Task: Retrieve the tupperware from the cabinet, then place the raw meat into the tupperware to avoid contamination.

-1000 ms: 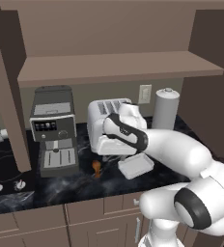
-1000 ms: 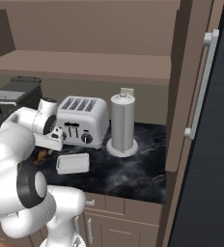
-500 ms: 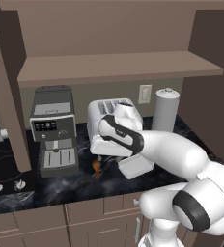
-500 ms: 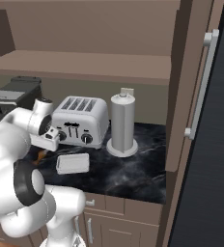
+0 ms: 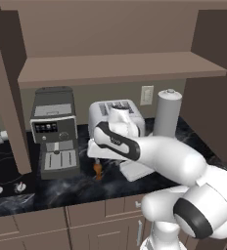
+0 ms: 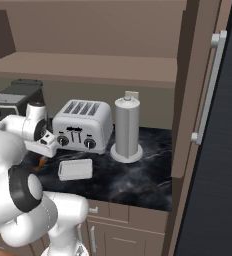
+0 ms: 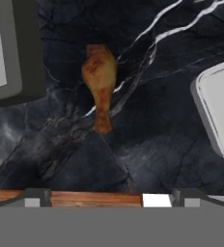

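Dark marble bench (image 6: 138, 175): tupperware (image 6: 75, 169) already out of the cabinet (image 5: 115, 68), beside the raw meat (image 7: 100, 84). Gripper (image 5: 97, 152) hovers above the meat, jaws spread, empty; pick-up and placement remain.

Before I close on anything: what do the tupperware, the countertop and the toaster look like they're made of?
Tupperware: looks like matte white plastic; plain, uniform, soft rounded corners. 
Countertop: looks like polished dark stone, probably marble; black with white veins and a faint sheen. 
Toaster: seems to be brushed or satin metal; silver-grey body with dark knobs, though painted plastic can't be ruled out in this render.
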Available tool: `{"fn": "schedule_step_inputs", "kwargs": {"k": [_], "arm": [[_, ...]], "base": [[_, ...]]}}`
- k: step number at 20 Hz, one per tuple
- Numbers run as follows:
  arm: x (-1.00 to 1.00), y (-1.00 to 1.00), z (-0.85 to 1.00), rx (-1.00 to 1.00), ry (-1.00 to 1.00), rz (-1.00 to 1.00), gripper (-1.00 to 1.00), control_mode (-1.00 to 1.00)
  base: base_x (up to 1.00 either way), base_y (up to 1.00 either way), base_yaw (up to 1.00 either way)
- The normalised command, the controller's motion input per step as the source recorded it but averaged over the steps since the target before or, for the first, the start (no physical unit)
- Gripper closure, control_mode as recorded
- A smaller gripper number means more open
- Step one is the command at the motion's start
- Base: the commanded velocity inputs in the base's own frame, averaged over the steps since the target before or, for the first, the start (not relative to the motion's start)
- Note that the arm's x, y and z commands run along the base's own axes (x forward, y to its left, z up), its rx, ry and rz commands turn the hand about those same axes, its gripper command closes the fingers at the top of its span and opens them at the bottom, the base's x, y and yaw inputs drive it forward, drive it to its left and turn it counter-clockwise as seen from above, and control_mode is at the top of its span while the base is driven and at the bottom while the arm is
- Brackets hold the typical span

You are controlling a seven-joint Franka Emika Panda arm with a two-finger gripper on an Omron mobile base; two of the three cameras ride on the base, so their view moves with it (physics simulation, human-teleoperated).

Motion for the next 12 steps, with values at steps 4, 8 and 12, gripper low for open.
{"fn": "schedule_step_inputs", "kwargs": {"k": [4, 8, 12], "arm": [[0.00, 0.09, -0.09, -0.09, -0.01, -0.10, -1.00, -1.00], [0.11, 0.05, -0.10, -0.08, 0.00, -0.08, -1.00, -1.00], [0.18, 0.07, -0.09, -0.05, -0.01, -0.04, -1.00, -1.00]], "base": [[0.00, 0.00, 0.00], [0.00, 0.00, 0.00], [0.00, 0.00, 0.00]]}}
